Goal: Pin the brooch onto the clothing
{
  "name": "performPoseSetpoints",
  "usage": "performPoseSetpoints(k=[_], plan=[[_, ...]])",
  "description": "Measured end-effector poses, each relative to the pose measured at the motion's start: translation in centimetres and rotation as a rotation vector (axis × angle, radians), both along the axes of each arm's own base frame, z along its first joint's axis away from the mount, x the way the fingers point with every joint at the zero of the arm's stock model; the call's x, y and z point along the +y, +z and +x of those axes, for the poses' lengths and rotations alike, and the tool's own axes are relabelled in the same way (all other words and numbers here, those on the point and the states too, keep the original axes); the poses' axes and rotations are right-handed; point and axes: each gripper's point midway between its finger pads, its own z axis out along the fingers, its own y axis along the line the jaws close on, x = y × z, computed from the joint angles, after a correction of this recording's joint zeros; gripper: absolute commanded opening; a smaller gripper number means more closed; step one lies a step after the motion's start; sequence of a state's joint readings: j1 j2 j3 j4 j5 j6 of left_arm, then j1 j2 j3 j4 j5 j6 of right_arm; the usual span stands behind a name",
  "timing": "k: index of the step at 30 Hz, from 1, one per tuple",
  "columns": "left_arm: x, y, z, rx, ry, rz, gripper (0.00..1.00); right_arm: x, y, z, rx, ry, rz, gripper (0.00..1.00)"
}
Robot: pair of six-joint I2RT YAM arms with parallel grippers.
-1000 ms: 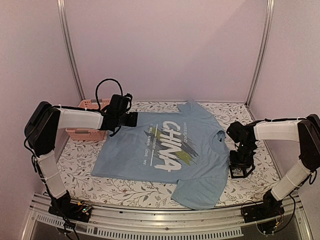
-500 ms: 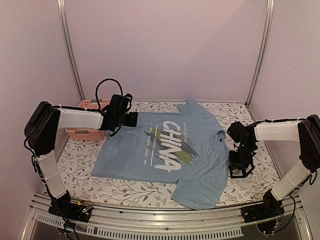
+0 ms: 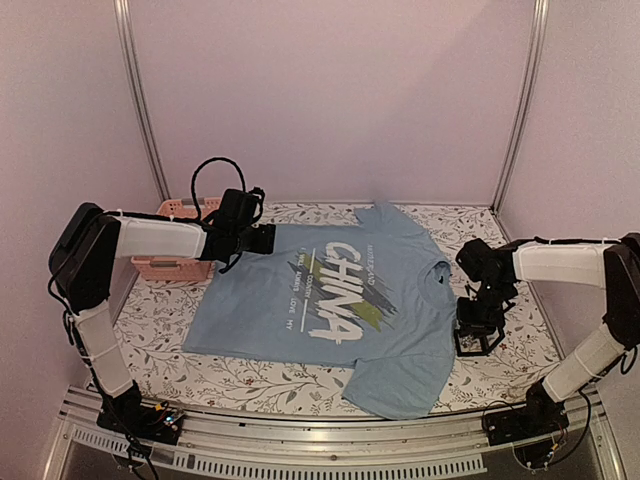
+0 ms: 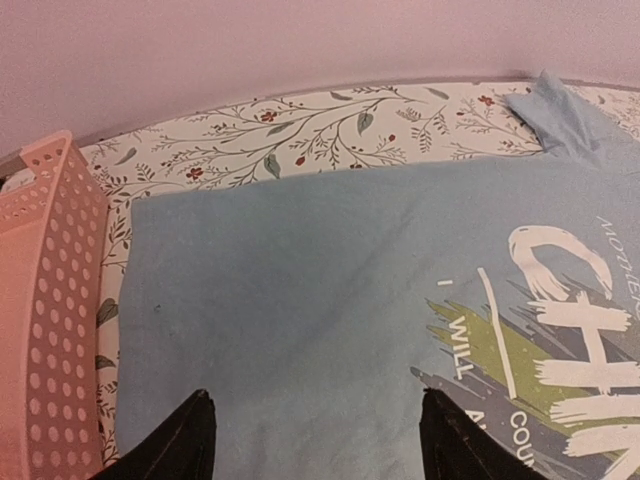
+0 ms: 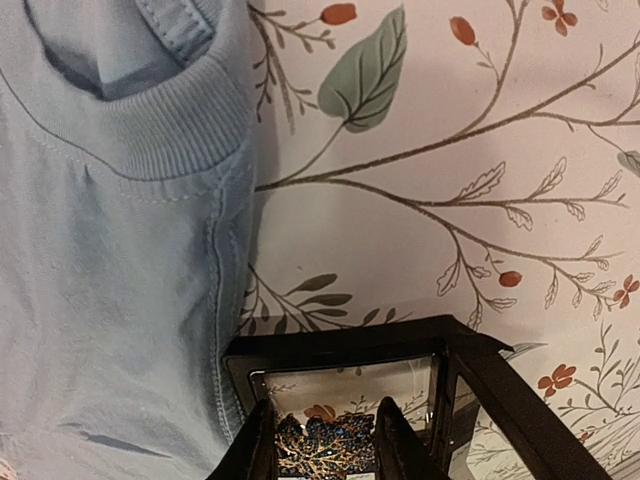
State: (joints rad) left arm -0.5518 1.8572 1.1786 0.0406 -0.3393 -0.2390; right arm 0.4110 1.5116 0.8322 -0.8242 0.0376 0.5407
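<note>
The clothing (image 3: 330,300), a light blue T-shirt with white "CHINA" print, lies flat on the floral table. The brooch (image 5: 322,455), a small glittery gold-and-dark-blue cluster, sits inside a black open-frame box (image 5: 350,350) just right of the shirt's collar. My right gripper (image 5: 322,420) reaches down into the box, and its fingers (image 5: 255,445) press on both sides of the brooch. In the top view that gripper (image 3: 478,320) is over the box (image 3: 480,342). My left gripper (image 4: 317,400) hangs open above the shirt's (image 4: 320,290) lower hem side, holding nothing.
A pink perforated basket (image 3: 175,262) stands at the table's left, close beside my left gripper (image 3: 262,238); its wall (image 4: 45,300) borders the shirt's edge. The box's black frame rises around my right fingers. The back wall is close behind the shirt.
My right gripper's jaws have narrowed onto the brooch inside the box. The left arm and the shirt have not moved.
</note>
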Motion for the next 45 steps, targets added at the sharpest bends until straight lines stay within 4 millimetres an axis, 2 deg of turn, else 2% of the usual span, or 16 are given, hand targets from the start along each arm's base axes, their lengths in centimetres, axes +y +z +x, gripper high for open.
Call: performPoseSetpoints(k=[8,12,14,17,21,24,28,30,32,35,38,45], plan=[[-0.2,0.0,0.0,0.003,-0.008,-0.005,0.69,-0.1,0.4,-0.2,-0.002,0.004,0.001,0.24],[-0.2,0.0,-0.1,0.005,-0.011,-0.008,0.69,0.5,1.4,0.5,-0.033,0.025,0.029,0.20],[-0.3,0.0,-0.1,0.004,-0.013,-0.010,0.69,1.1,2.5,1.2,-0.074,0.046,0.062,0.19],[-0.5,0.4,-0.1,-0.004,-0.021,-0.020,0.69,2.4,5.2,3.0,-0.176,0.079,0.125,0.19],[-1.6,2.6,-1.3,-0.055,-0.067,-0.054,0.69,4.3,9.3,5.9,-0.312,0.115,0.201,0.19],[-4.2,5.7,-3.2,-0.136,-0.151,-0.091,0.69,5.8,12.1,8.0,-0.400,0.132,0.251,0.19],[-9.9,10.3,-7.1,-0.242,-0.347,-0.214,0.69,8.3,15.5,10.3,-0.506,0.158,0.316,0.19],[-12.6,12.0,-8.9,-0.276,-0.447,-0.279,0.83,9.4,16.9,11.2,-0.549,0.166,0.344,0.20],[-15.2,13.1,-10.9,-0.284,-0.558,-0.356,0.91,11.0,18.7,12.1,-0.598,0.179,0.378,0.19],[-18.7,13.9,-13.0,-0.261,-0.705,-0.440,0.93,13.1,20.6,12.9,-0.650,0.199,0.418,0.19],[-22.2,14.3,-13.9,-0.222,-0.821,-0.512,0.88,15.0,21.5,13.2,-0.674,0.220,0.448,0.19],[-25.7,12.9,-15.2,-0.138,-0.900,-0.598,0.69,17.9,21.5,12.4,-0.665,0.246,0.485,0.19]])
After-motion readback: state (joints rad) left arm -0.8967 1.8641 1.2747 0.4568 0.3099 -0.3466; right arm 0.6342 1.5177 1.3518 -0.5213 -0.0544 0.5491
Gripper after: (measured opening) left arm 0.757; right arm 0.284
